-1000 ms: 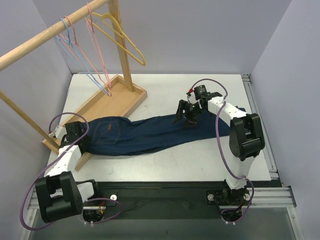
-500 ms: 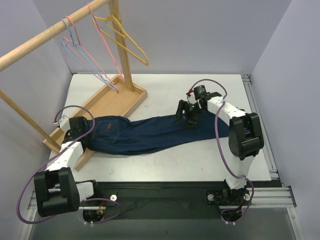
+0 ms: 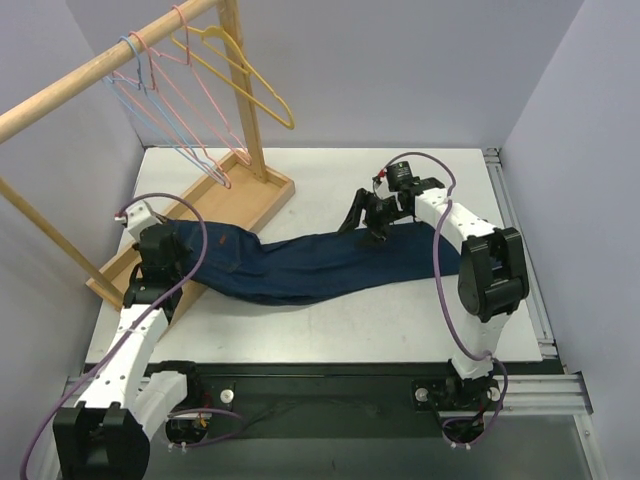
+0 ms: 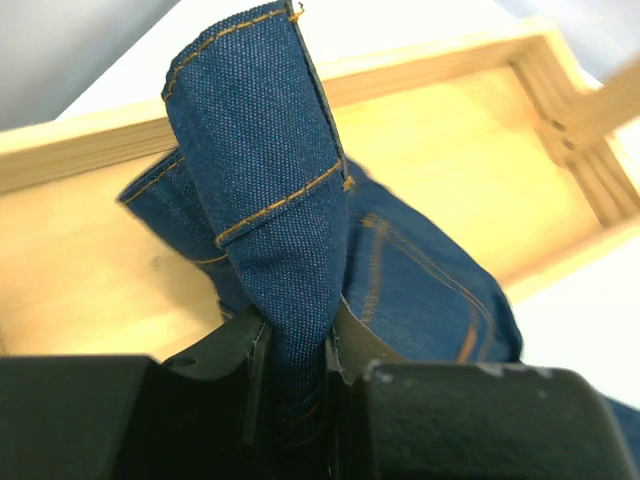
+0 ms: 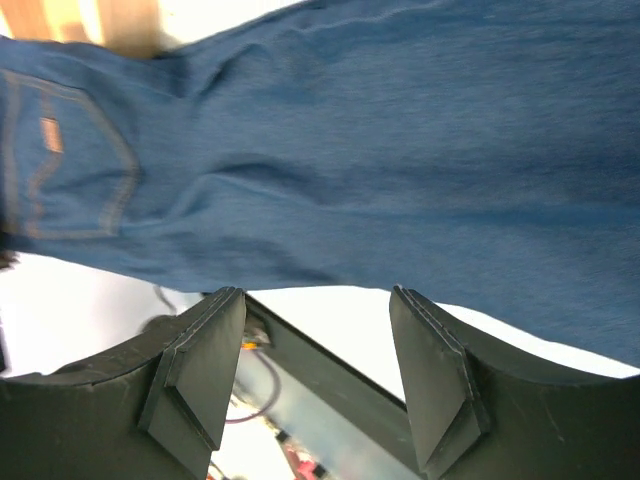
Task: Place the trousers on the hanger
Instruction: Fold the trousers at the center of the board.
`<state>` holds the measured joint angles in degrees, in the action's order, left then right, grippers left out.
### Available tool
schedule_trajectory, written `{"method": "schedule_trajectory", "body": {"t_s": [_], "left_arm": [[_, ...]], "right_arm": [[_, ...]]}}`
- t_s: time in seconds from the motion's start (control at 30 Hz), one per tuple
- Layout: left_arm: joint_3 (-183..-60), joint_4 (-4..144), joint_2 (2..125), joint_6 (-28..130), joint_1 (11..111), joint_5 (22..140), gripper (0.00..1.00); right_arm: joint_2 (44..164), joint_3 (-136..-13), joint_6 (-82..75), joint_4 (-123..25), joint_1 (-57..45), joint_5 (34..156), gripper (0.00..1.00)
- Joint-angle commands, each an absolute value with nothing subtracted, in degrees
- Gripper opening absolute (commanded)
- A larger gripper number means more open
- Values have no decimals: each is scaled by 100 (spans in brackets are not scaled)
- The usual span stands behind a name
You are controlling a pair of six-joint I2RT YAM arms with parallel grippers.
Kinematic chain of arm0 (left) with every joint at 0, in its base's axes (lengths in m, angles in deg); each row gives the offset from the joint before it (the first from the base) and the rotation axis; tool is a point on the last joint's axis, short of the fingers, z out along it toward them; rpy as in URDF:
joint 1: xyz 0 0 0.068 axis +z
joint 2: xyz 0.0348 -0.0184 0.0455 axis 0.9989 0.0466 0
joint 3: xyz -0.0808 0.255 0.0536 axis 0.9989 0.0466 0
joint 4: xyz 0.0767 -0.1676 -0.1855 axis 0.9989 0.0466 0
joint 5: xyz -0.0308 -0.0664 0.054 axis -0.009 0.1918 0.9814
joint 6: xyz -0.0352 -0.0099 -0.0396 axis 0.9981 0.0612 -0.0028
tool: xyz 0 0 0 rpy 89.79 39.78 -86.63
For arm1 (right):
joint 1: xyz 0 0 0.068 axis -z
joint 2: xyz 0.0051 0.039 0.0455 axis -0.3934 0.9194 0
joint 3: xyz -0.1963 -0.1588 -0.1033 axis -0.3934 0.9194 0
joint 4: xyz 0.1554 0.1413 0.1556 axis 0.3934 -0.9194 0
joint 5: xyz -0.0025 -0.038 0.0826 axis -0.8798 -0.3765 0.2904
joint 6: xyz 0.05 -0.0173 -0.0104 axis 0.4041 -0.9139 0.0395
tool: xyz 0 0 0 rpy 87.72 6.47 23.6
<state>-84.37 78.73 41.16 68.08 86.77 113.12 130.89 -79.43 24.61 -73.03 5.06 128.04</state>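
Note:
The dark navy trousers (image 3: 320, 265) lie stretched across the table, waist end at the left over the edge of the wooden tray (image 3: 240, 205). My left gripper (image 3: 165, 250) is shut on the waist end, and a fold of denim with orange stitching (image 4: 265, 190) stands up between its fingers. My right gripper (image 3: 362, 218) is open and empty, hovering above the trousers' legs (image 5: 400, 170) near their far edge. The light-blue hanger (image 3: 150, 115) hangs on the wooden rail at the far left, beside the pink ones.
A wooden rack with a rail (image 3: 100, 75) and an upright post (image 3: 245, 90) stands on the tray. Pink hangers (image 3: 190, 95) and a yellow hanger (image 3: 240, 75) hang on the rail. Grey walls enclose the table on three sides.
My left gripper has moved away from me and lifted the waist end above the tray's edge. My right gripper rose slightly. The hangers are swinging.

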Motion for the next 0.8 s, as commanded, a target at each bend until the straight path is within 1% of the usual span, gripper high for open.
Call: {"method": "schedule_trajectory", "body": {"t_s": [0.0,0.13,0.17,0.27,0.3,0.43,0.53,0.77], "left_arm": [[-8795,7593,3742,5991,8119,11577,0],[-8848,7786,3618,5656,7425,11832,0],[-8874,7822,3618,5517,7084,12007,0],[-8971,7866,3662,5209,6494,12289,0],[-9023,7866,3705,5121,6109,12403,0],[-9138,7805,3890,4760,5122,12834,0],[-9225,7708,4092,4585,4489,12993,0],[-9550,7418,4856,4048,3241,13064,0]], "right_arm": [[12535,-8246,3350,-7235,348,13088,60],[12333,-8228,4036,-6778,181,13307,60],[12323,-8220,4195,-6663,111,13438,60],[12244,-8158,4574,-6162,-21,13554,61],[12201,-8106,4644,-5952,-91,13589,62],[12095,-7799,5022,-5275,-197,13738,67],[12007,-7570,5374,-4705,-214,13800,75],[11831,-7244,5585,-4588,-223,13730,78]]}}
